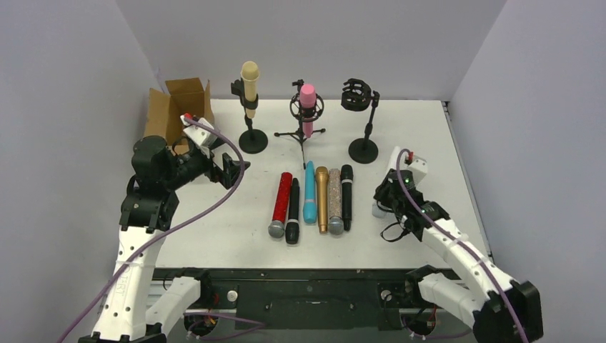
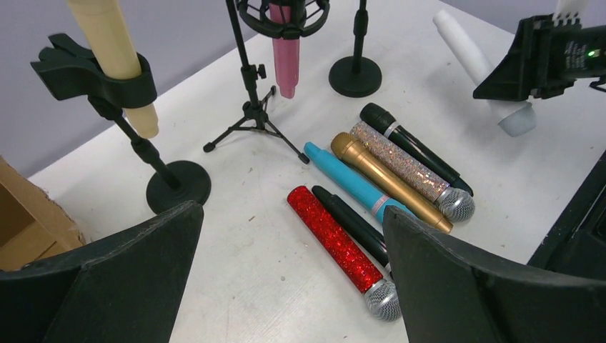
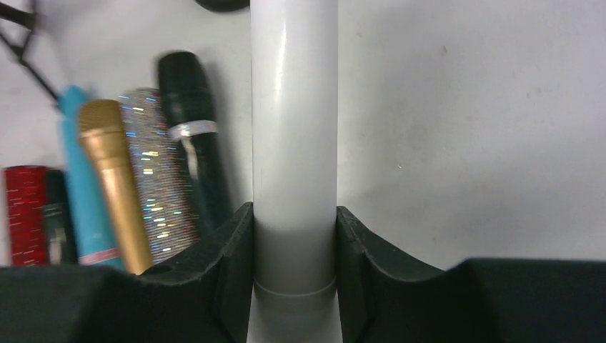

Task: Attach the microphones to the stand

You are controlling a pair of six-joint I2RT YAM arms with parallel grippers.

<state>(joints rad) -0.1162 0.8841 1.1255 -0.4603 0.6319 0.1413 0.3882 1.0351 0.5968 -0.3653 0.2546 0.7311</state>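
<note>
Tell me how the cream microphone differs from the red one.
The cream microphone stands upright, clipped in a round-based stand; the red microphone lies flat on the table. The cream microphone is plain and matt; the red microphone glitters. The cream microphone's head matches its body; the red microphone has a silver mesh head. Both are stick-shaped handheld microphones.

The white microphone [image 3: 294,143] looks smooth and glossy, the silver microphone [image 3: 156,179] glittery and rough, the cardboard box [image 1: 171,107] matt.
</note>
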